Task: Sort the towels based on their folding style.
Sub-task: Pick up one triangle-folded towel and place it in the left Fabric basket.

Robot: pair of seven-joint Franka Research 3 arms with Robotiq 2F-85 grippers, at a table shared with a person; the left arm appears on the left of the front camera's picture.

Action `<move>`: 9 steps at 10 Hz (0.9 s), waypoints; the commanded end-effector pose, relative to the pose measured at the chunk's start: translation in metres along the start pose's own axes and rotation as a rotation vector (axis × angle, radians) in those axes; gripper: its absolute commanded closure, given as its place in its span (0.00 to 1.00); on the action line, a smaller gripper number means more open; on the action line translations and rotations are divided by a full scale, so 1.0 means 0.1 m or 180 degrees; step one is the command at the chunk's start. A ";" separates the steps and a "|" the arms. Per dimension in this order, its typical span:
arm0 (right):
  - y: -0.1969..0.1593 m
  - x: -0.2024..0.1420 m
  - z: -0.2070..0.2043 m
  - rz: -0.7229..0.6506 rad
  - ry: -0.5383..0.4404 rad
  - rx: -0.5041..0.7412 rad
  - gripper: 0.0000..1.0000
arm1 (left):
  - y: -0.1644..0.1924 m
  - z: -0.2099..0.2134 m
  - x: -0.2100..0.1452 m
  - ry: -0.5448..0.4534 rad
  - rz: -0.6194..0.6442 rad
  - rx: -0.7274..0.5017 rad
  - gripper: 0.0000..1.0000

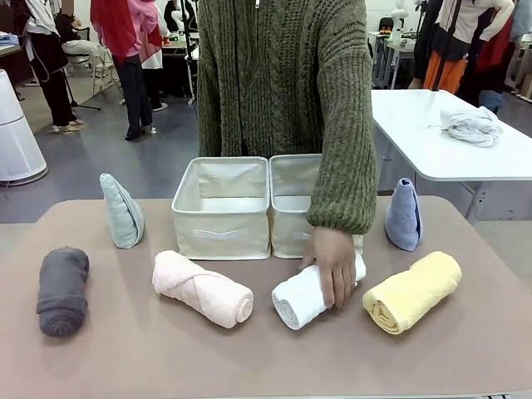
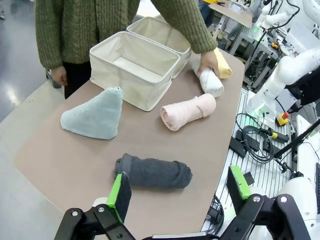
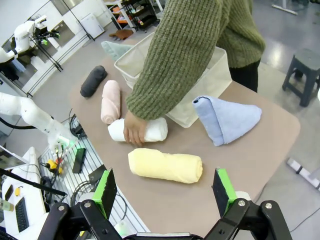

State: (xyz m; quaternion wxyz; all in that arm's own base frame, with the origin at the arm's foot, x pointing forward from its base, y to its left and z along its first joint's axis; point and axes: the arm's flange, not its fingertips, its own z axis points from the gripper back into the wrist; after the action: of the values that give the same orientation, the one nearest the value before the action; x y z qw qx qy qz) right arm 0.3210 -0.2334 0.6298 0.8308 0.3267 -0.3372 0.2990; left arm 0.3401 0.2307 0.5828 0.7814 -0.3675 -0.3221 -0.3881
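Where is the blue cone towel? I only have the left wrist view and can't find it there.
Observer: The blue cone sits on the table, right of the right bin and beyond the yellow roll.
Operator: Is the other arm free?
Observer: Yes, the right gripper is open and empty, hovering by the yellow roll.
Operator: Anything in the right bin?
Observer: What shows of its inside is empty; the person's sleeve hides the rest.
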 end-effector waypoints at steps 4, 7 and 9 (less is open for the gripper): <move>-0.01 -0.01 0.00 0.0042 -0.0011 0.0027 0.00 | -0.02 0.01 0.01 -0.0027 -0.0047 -0.0021 0.00; -0.01 -0.01 0.00 0.0042 -0.0011 0.0027 0.00 | -0.02 0.01 0.01 -0.0027 -0.0047 -0.0021 0.00; -0.01 -0.01 0.00 0.0042 -0.0011 0.0027 0.00 | -0.02 0.01 0.01 -0.0027 -0.0047 -0.0021 0.00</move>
State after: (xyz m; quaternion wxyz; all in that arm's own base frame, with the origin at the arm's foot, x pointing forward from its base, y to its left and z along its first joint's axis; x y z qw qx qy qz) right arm 0.3210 -0.2334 0.6298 0.8308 0.3266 -0.3373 0.2990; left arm 0.3401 0.2307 0.5828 0.7814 -0.3676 -0.3220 -0.3882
